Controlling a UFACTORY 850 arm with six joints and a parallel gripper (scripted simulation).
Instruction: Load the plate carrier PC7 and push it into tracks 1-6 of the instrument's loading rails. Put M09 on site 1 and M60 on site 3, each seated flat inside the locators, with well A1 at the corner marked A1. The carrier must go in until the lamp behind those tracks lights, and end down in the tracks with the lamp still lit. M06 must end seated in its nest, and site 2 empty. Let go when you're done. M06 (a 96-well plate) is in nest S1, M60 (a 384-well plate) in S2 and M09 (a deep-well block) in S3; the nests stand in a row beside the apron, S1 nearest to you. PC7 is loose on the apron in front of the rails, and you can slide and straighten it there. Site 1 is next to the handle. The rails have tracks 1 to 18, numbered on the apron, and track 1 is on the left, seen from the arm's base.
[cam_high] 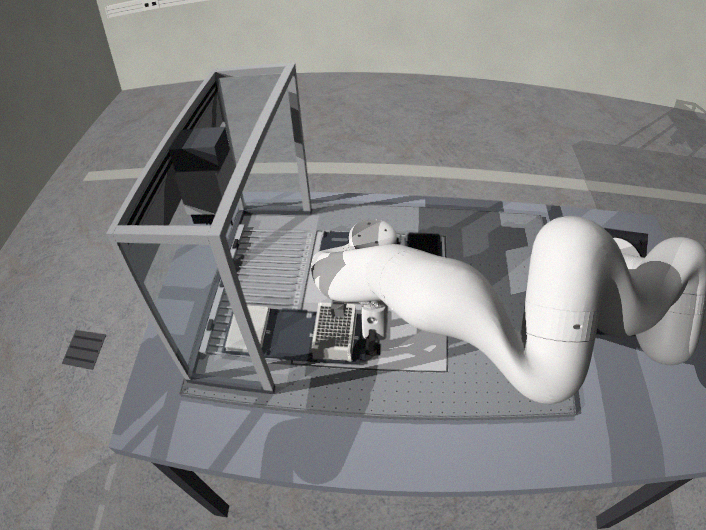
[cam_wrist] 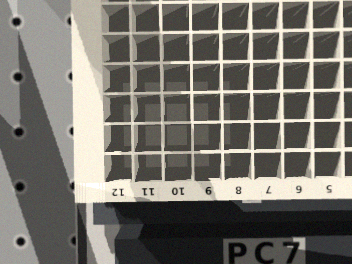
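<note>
Arm (cam_high: 433, 285) stretched low over apron, fingers (cam_high: 371, 342) spread wide, gripping nothing, beside deep-well block (cam_high: 333, 330) on carrier PC7 (cam_high: 290, 333), enclosure post (cam_high: 242, 310) close left.

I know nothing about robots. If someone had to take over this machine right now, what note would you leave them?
Tool: open, holding nothing, at the handle end of the dark plate carrier labelled PC7.
Things: the white deep-well block sits on site 1 by the handle. The middle site is bare. A pale flat plate lies on the far site, under the instrument's grey frame.
Done: both plates loaded, and the carrier is partly in the ribbed loading rails.
Left: push until the lamp lights (not visible here), check M06 (hidden by the arm), then back away.
</note>
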